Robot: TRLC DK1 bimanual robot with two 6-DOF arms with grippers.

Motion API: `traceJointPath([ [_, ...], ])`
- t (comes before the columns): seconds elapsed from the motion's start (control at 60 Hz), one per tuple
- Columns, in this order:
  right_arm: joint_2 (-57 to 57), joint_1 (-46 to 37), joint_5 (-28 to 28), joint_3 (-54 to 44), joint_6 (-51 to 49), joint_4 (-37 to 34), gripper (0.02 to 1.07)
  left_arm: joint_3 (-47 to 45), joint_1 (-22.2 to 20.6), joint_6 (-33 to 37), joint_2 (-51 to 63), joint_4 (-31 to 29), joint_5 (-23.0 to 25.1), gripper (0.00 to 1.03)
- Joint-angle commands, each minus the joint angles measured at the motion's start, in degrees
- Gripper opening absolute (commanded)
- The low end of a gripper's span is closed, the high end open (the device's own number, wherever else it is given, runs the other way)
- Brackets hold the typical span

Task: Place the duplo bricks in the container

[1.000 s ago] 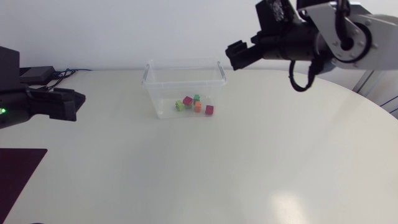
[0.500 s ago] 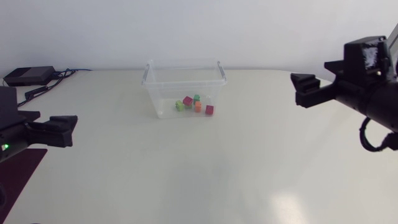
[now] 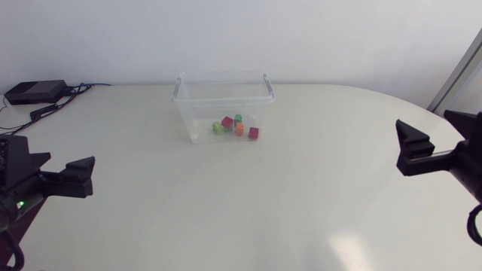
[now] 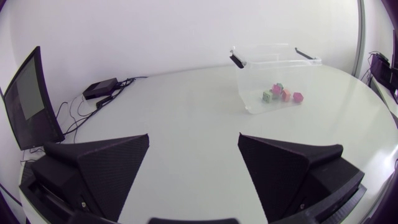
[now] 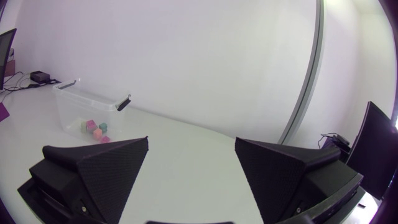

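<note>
Your left claw (image 4: 193, 142) and right claw (image 5: 191, 144) both stood released, empty; the duplo bricks (image 3: 238, 126) lay in the container (image 3: 197, 119); a careless sweep could tip it.

Right arm (image 3: 440, 150) and left arm (image 3: 45, 179) have withdrawn from the container (image 3: 197, 113)

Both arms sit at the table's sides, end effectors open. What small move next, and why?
Probably none: I would leave both arms where they are. The duplo bricks all seem to lie inside the container, no brick shows on the table, and the left end effector and right end effector are open and empty, so the job looks done.
</note>
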Motion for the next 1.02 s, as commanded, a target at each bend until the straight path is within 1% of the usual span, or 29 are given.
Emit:
traceJointPath([
  [0.0, -2.5, -0.57, -0.01, -3.13, 0.67, -0.2, 1.03, -3.18, 0.96, 0.22, -2.65, 2.14, 1.06, 1.0],
  [0.817, -25.8, -3.22, -4.7, -24.38, 13.98, 2.9, 1.03, -26.02, 7.69, -4.55, -27.23, 21.58, 13.31, 0.99],
  [1.0, -26.06, -3.25, -4.75, -24.62, 14.13, 2.94, 1.03, -26.28, 7.77, -4.6, -27.51, 21.8, 13.45, 0.99],
])
